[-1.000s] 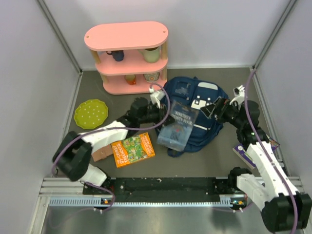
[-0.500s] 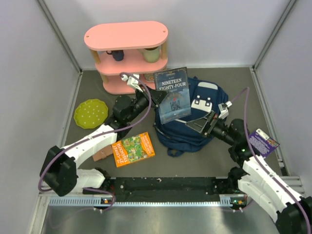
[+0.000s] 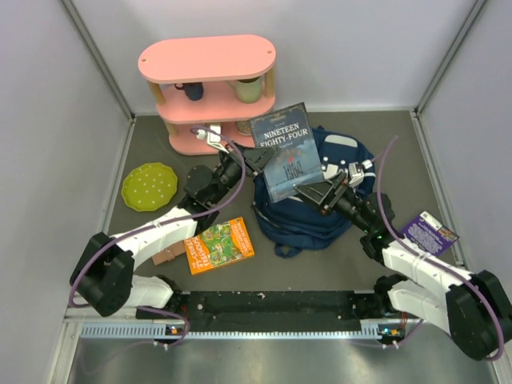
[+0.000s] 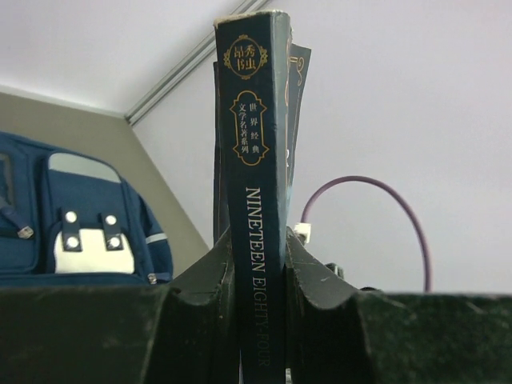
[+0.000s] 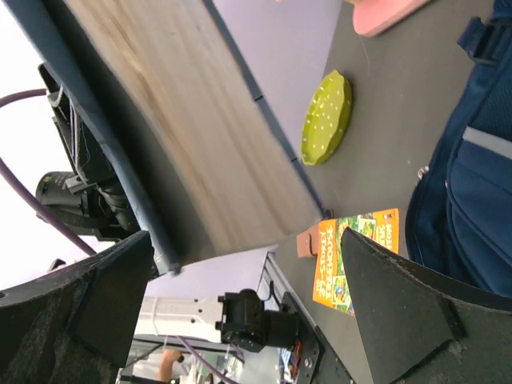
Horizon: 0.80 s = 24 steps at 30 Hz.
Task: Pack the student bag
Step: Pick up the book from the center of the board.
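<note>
Since the earlier frame I saw right gripper [image 3: 318, 192] move up beside book [image 3: 282, 152] | jaws wide apart | left gripper [image 3: 253, 162] clamped on book's spine | over student bag [image 3: 316, 228]

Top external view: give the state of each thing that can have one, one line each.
Navy-blue fabric backpack: lying down, ungripped.
Dark blue paperback book: held upright in the air over the backpack.
Left end effector: shut on the book.
Right end effector: open, beside the book.
Green round plate: lying flat, face up.
</note>
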Available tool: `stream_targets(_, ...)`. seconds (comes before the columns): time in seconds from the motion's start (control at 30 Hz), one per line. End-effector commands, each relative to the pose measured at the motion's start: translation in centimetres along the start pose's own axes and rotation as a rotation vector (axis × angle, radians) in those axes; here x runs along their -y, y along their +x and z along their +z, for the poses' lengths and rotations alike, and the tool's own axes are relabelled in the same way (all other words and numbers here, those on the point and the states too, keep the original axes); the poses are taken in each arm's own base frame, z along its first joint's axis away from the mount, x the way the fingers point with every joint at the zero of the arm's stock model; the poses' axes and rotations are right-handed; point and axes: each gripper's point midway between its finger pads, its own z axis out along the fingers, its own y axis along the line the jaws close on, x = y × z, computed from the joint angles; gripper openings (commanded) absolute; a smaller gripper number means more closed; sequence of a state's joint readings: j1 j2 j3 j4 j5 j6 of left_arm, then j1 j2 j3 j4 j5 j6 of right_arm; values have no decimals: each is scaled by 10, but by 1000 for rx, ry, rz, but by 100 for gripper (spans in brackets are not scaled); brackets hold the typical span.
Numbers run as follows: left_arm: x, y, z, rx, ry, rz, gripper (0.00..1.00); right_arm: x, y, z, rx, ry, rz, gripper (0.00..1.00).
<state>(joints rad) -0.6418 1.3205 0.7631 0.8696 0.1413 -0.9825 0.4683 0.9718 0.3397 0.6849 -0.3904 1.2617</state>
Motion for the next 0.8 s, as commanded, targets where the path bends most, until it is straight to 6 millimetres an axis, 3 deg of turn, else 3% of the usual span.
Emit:
stream_targets(0.0,66,-38,-5,141,255,-60,0,-40,-12,4,75,-200,-55,99)
stream_targets(0.17,59,-35,-7,153,267,-133,0,-53,-18,9,101,-277,-96,99)
stream_targets(0.2,59,-34,-6,151,269,-139,0,-63,-20,7,113,-325,-109,99)
stream_targets(0.37,54,-31,-4,145,265,-169,0,-70,-21,12,112,-386,-114,98)
stream_targets(0.47,50,-29,-5,147,261,-185,0,-73,-24,13,126,-420,-112,87)
stream_targets(0.57,45,-28,-9,155,249,-198,0,-79,-26,12,140,-448,-111,65)
stream_targets(0.67,39,-23,-11,146,233,-198,0,-81,-26,12,136,-450,-112,31)
stream_targets(0.7,38,-21,-11,139,229,-197,0,-82,-26,11,137,-454,-115,14)
stream_targets(0.73,34,-17,-10,122,216,-186,0,-83,-27,9,143,-456,-114,7)
stream_targets(0.77,30,-13,-10,104,202,-172,9,-77,-26,9,144,-430,-109,0)
